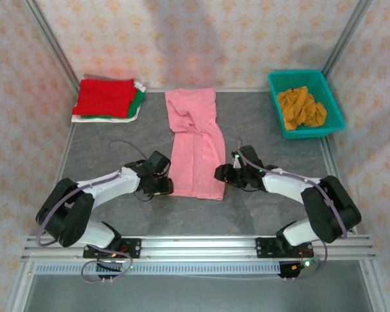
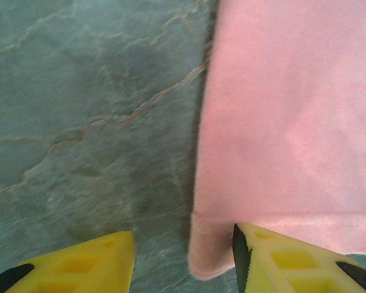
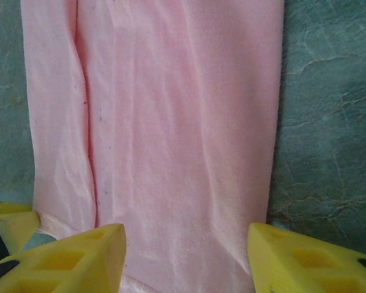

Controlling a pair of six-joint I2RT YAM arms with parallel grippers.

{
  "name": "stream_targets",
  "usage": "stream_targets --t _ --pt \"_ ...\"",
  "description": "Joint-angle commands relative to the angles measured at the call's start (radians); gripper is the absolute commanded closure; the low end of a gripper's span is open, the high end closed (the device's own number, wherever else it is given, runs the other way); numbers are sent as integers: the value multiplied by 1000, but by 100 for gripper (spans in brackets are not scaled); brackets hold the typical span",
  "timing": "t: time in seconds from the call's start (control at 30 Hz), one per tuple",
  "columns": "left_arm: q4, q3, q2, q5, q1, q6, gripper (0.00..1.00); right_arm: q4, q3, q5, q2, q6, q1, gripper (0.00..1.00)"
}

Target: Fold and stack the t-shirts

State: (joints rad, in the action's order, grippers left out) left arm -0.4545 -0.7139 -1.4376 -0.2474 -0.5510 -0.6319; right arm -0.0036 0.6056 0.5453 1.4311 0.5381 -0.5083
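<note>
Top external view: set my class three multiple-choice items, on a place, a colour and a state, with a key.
1. Where is the mustard-orange shirt? A in the teal basket; B hung on the wall; C draped over an arm.
2. Which shirt lies uppermost at far left? A green; B the red shirt; C white.
3. The pink shirt is: A balled up; B held aloft; C lying on the table in a long strip.
Key: A, it sits inside the basket; B, red covers the others; C, it stretches lengthwise.

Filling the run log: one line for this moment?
pink t-shirt: flat, part-folded | left gripper: open at hem corner | right gripper: open over hem
</note>
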Motion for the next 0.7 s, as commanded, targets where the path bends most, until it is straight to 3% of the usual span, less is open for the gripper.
stream_targets --t 0.0,0.57,0.67 --pt "24 -48 -17 -3 -24 -17 55 21 -22 -25 15 2 -7 45" --pt "-22 -33 -28 88 -40 -50 57 15 -48 -42 -39 -4 -7 46" --pt "-2 -33 -50 78 -40 -40 61 16 -49 -41 -38 0 -7 46"
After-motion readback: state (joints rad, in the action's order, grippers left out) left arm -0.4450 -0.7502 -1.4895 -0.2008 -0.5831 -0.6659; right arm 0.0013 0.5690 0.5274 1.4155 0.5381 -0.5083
